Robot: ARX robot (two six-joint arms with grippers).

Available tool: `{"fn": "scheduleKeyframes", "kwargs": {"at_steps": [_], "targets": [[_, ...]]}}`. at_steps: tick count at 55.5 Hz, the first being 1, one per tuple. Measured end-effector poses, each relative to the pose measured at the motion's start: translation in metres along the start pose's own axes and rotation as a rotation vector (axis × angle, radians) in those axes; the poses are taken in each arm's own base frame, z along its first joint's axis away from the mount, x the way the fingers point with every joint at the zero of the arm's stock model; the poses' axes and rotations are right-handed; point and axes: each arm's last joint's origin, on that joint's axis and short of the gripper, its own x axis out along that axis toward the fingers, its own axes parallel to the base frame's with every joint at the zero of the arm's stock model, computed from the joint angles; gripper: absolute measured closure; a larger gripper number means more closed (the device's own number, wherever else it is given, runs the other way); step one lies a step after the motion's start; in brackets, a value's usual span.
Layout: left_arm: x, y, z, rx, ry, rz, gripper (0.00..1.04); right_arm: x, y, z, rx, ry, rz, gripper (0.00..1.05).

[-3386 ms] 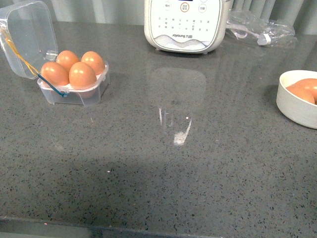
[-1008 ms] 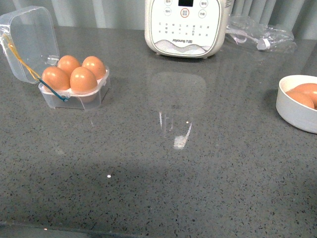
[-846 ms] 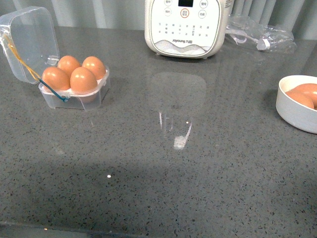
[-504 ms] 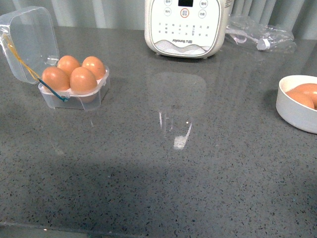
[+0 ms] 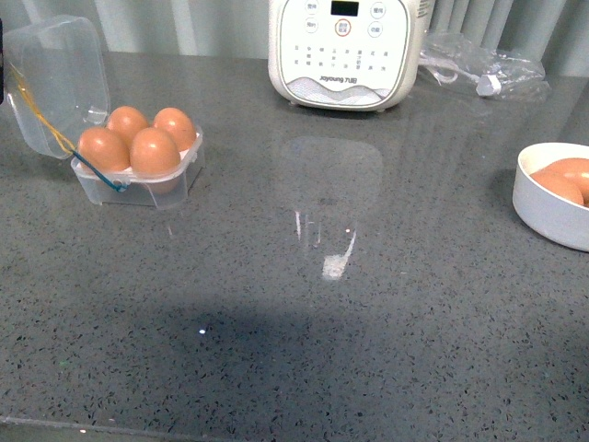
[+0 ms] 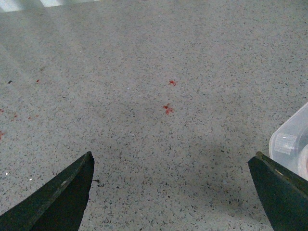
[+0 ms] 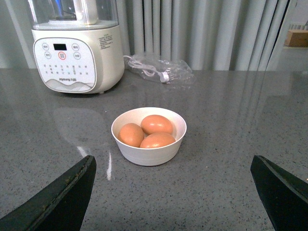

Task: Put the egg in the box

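The clear box (image 5: 138, 180) stands at the far left of the counter with its lid (image 5: 55, 78) swung open. Orange-brown eggs (image 5: 154, 150) fill every cell that shows. Three more brown eggs (image 7: 156, 124) lie in a round white bowl (image 7: 149, 153), which is at the right edge in the front view (image 5: 543, 203). My right gripper (image 7: 173, 161) is open and empty, a little short of the bowl. My left gripper (image 6: 172, 159) is open and empty over bare counter, with a corner of the clear box (image 6: 291, 144) beside one finger. Neither gripper shows clearly in the front view.
A white kitchen appliance (image 5: 342, 51) stands at the back middle. A crumpled clear plastic bag with a cable (image 5: 483, 60) lies to its right. Grey curtains hang behind the counter. Small red specks (image 6: 167, 108) mark the counter under the left gripper.
The whole front view has shifted slightly. The box, eggs and bowl keep their places. A dark sliver now shows at the left edge by the lid.
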Motion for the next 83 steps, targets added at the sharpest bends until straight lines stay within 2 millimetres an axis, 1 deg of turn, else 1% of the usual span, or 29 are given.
{"fn": "scheduleKeyframes", "kwargs": {"at_steps": [12, 17, 24, 26, 34, 44, 53, 60, 64, 66, 71, 72, 79, 83], "targets": [[-0.001, -0.013, 0.004, 0.013, 0.003, -0.047, 0.07, 0.0, 0.0, 0.0, 0.0, 0.0, 0.0, 0.07], [-0.003, -0.025, 0.005, 0.02, 0.002, -0.076, 0.07, 0.0, 0.0, 0.0, 0.0, 0.0, 0.0, 0.07], [-0.013, -0.047, 0.004, 0.027, -0.001, -0.141, 0.07, 0.0, 0.0, 0.0, 0.0, 0.0, 0.0, 0.07], [-0.015, -0.05, 0.005, 0.022, 0.002, -0.155, 0.07, 0.0, 0.0, 0.0, 0.0, 0.0, 0.0, 0.07], [-0.035, -0.072, 0.011, 0.021, -0.007, -0.244, 0.07, 0.0, 0.0, 0.0, 0.0, 0.0, 0.0, 0.07], [-0.054, -0.085, 0.021, 0.028, -0.031, -0.297, 0.07, 0.0, 0.0, 0.0, 0.0, 0.0, 0.0, 0.07], [-0.058, -0.091, 0.019, 0.043, -0.008, -0.302, 0.07, 0.0, 0.0, 0.0, 0.0, 0.0, 0.0, 0.07], [-0.063, -0.089, 0.02, 0.048, 0.015, -0.304, 0.07, 0.0, 0.0, 0.0, 0.0, 0.0, 0.0, 0.07], [-0.075, -0.08, 0.027, 0.045, -0.028, -0.289, 0.07, 0.0, 0.0, 0.0, 0.0, 0.0, 0.0, 0.07], [-0.085, -0.072, 0.032, 0.053, -0.062, -0.281, 0.07, 0.0, 0.0, 0.0, 0.0, 0.0, 0.0, 0.07], [-0.101, -0.061, 0.035, 0.071, -0.101, -0.288, 0.07, 0.0, 0.0, 0.0, 0.0, 0.0, 0.0, 0.07], [-0.108, -0.056, 0.035, 0.08, -0.112, -0.288, 0.07, 0.0, 0.0, 0.0, 0.0, 0.0, 0.0, 0.07], [-0.147, -0.024, 0.026, 0.138, -0.176, -0.255, 0.07, 0.0, 0.0, 0.0, 0.0, 0.0, 0.0, 0.07], [-0.16, -0.01, 0.022, 0.151, -0.193, -0.253, 0.07, 0.0, 0.0, 0.0, 0.0, 0.0, 0.0, 0.07]]}}
